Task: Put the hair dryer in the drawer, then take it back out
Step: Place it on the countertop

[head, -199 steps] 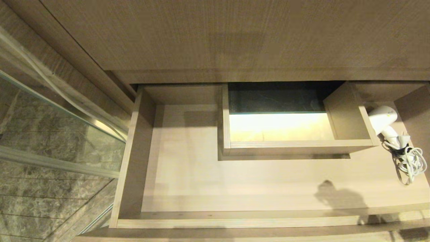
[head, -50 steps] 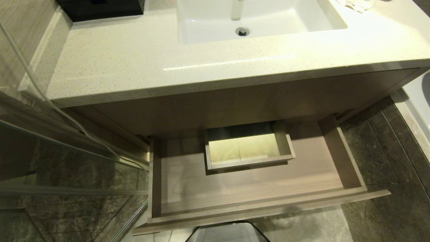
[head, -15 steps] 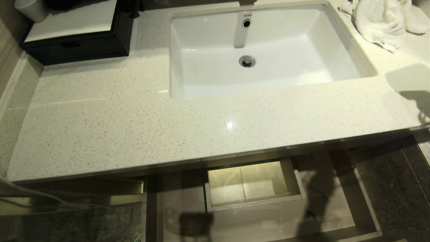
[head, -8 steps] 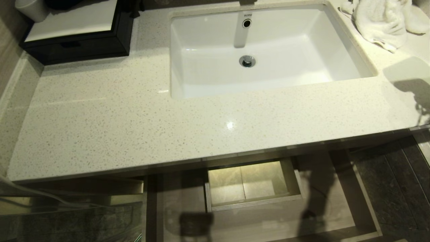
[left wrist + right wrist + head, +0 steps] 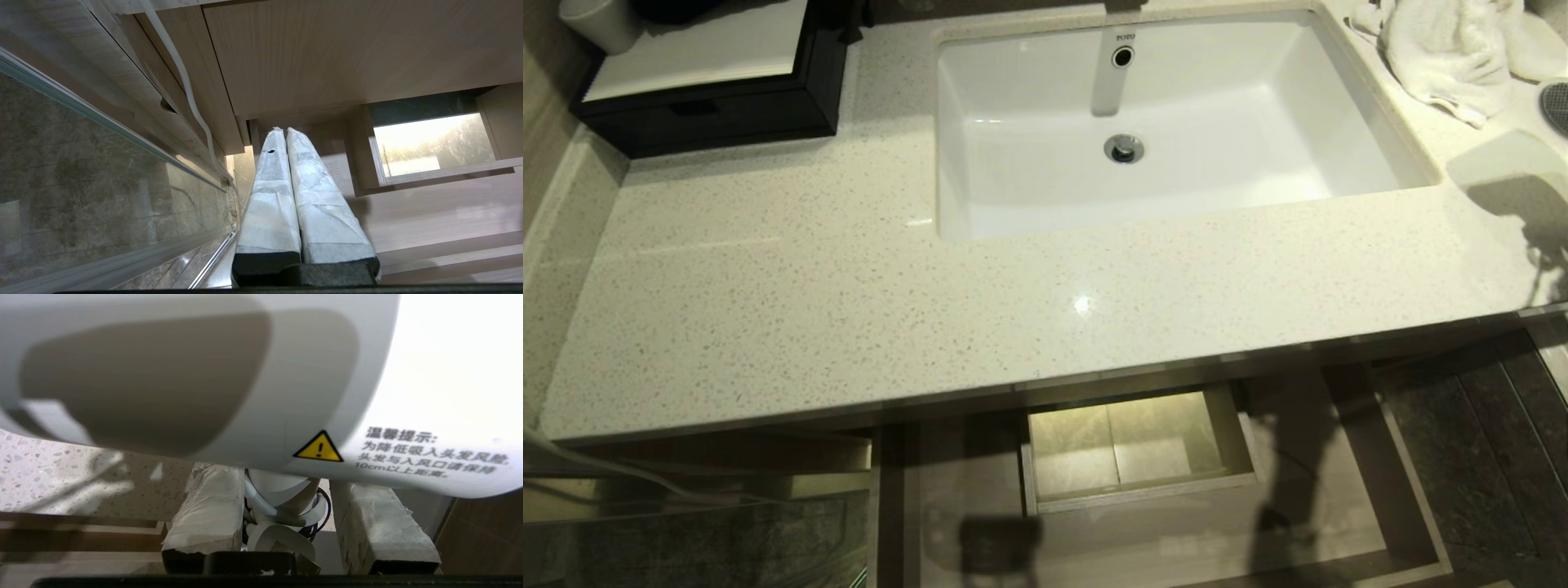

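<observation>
The hair dryer (image 5: pixel 245 375) fills the right wrist view: its fat white barrel carries a yellow warning triangle and printed text. My right gripper (image 5: pixel 286 486) is shut on its handle, and folds of pale cord are bunched between the wrapped fingers (image 5: pixel 208 510). In the head view only the hair dryer's grey grille (image 5: pixel 1556 106) shows, at the right edge above the countertop (image 5: pixel 849 310). The drawer (image 5: pixel 1401 490) stands pulled out below the counter, with its lit rectangular cutout (image 5: pixel 1131 437) showing. My left gripper (image 5: pixel 284 130) hangs shut and holds nothing, by the drawer's left side.
A white sink (image 5: pixel 1176 180) is set in the speckled countertop. A white towel (image 5: pixel 1445 49) lies at the back right, close to the grille. A black box (image 5: pixel 711 106) stands at the back left. A glass panel (image 5: pixel 81 183) runs along the left of the drawer.
The head view has risen from the drawer to the countertop. The hair dryer has left the drawer's right end. In the last second its grille came in at the right edge and its shadow slid left.
</observation>
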